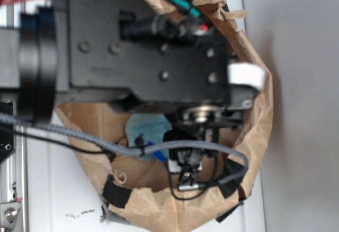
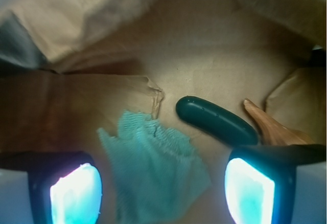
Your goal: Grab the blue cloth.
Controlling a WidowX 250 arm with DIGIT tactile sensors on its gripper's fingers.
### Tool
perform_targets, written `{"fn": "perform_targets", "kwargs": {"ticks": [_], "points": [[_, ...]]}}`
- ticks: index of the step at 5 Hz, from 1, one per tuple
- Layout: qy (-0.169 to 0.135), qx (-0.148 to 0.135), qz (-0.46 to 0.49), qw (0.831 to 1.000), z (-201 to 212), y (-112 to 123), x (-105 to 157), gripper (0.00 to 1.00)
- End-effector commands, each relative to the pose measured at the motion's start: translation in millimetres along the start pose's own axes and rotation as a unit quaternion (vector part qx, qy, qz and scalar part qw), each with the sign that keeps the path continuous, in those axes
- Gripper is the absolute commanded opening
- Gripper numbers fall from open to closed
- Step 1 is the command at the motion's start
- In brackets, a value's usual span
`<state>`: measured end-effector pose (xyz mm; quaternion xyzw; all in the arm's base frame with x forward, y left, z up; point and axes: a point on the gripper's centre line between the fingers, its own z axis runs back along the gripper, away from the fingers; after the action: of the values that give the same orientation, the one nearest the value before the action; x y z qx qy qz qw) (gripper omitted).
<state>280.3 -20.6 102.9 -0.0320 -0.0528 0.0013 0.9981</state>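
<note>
hovering over the brown paper bag [image 1: 254, 131], the gripper [image 2: 162, 191] has its two pads spread wide, nothing between them touching either one. the blue cloth [image 2: 156, 168] lies flat on the bag's floor, right in the gap between the pads, its far edge crumpled. just beside it, up and to the right, sits the dark green capsule [image 2: 215, 120], apart from the cloth. from the exterior view, the arm [image 1: 143, 41] blocks most of the bag, with a patch of cloth peeking out below.

blue cloth [image 2: 156, 170] | nubbly teal rag | flat, rumpled | bag floor
</note>
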Motion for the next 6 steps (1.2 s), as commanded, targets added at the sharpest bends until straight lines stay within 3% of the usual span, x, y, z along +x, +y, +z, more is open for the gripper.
{"fn": "perform_targets", "kwargs": {"ticks": [1,3,4,5,6], "points": [[-0.033,0.018,-0.042,0.998,-33.5,1.7,-32.5,1.00],[0.027,-0.016,-0.026,0.999,-57.5,-23.3,-35.6,1.00],[0.043,-0.008,-0.009,0.999,-64.6,-36.2,-35.9,0.84],[0.035,-0.008,0.001,0.999,-61.8,-35.0,-30.7,0.00],[0.035,-0.021,0.011,0.999,-47.3,-26.9,-25.2,0.00]]}}
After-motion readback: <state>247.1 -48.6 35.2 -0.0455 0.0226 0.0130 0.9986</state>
